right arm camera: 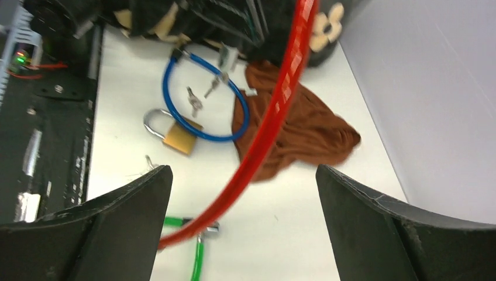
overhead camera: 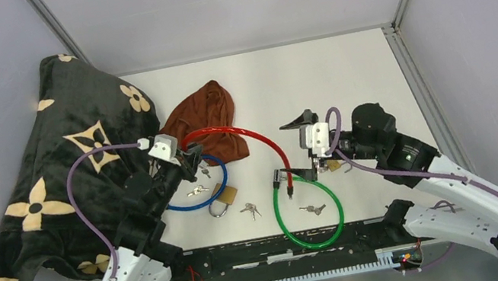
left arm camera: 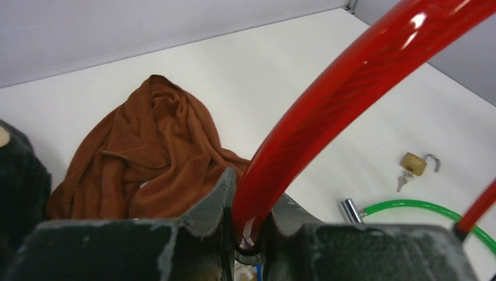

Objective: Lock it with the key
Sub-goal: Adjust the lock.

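The left gripper (left arm camera: 254, 199) is pinched tight on one end of the red cable lock (left arm camera: 351, 82). The cable arcs away and passes between the right gripper's (right arm camera: 243, 170) widely spread fingers (neither finger grips it). A brown cloth (left arm camera: 152, 158) lies just beyond the left fingertips, with a green cable lock (left arm camera: 403, 203) off to their right.

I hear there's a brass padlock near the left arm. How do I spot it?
Find the black flowered blanket at left, then the blue cable loop beside it. The brass padlock lies against that loop's near edge, unlike the other padlock by the right gripper.
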`<state>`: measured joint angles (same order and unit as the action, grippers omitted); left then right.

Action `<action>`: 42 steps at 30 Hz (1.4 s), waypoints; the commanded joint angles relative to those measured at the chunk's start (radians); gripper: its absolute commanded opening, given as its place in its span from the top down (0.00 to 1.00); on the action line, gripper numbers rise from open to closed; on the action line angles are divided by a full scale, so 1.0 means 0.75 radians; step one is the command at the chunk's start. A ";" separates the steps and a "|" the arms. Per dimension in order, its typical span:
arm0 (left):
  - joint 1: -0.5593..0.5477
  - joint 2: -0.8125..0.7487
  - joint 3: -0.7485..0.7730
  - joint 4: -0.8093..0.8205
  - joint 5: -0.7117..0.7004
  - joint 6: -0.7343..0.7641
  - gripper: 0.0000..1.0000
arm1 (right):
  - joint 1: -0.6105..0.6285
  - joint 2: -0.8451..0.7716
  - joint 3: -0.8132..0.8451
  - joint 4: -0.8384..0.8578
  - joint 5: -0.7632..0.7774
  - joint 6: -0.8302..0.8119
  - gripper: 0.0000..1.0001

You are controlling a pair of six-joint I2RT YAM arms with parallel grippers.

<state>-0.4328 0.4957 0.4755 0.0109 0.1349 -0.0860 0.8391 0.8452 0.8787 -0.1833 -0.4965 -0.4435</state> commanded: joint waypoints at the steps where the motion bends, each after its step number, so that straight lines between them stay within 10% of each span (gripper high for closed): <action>1: 0.019 -0.020 0.010 0.127 -0.149 0.101 0.98 | -0.128 -0.122 -0.030 -0.103 -0.021 -0.014 0.02; 5: 0.036 -0.013 -0.025 0.163 -0.175 0.167 0.98 | -0.161 -0.248 0.093 -0.221 -0.043 -0.022 0.02; 8: 0.049 -0.024 -0.048 0.170 -0.173 0.171 0.98 | -0.160 -0.306 0.166 -0.224 0.349 0.105 0.02; 12: 0.051 -0.089 -0.064 0.258 0.341 0.181 0.98 | -0.162 -0.157 0.181 -0.140 1.185 0.210 0.02; 14: 0.051 -0.087 -0.044 0.299 0.624 0.136 0.98 | -0.167 -0.002 0.202 -0.081 1.249 0.119 0.02; 19: 0.049 -0.017 0.027 0.339 1.045 -0.014 0.98 | -0.200 0.291 0.292 0.111 0.657 0.064 0.02; 26: 0.048 0.047 0.107 0.384 1.154 -0.082 0.98 | -0.180 0.497 0.162 0.590 -0.685 0.247 0.02; 36: 0.035 0.109 0.127 0.497 1.141 -0.173 0.98 | 0.051 0.686 0.052 0.946 -0.663 0.480 0.03; 42: 0.034 0.118 0.142 0.499 1.137 -0.159 0.98 | 0.051 0.793 0.088 1.042 -0.656 0.632 0.25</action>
<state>-0.4019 0.5800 0.5232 0.3290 0.9802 -0.1535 0.8799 1.4094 0.9180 0.4747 -0.9680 -0.0723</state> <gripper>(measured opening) 0.205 0.812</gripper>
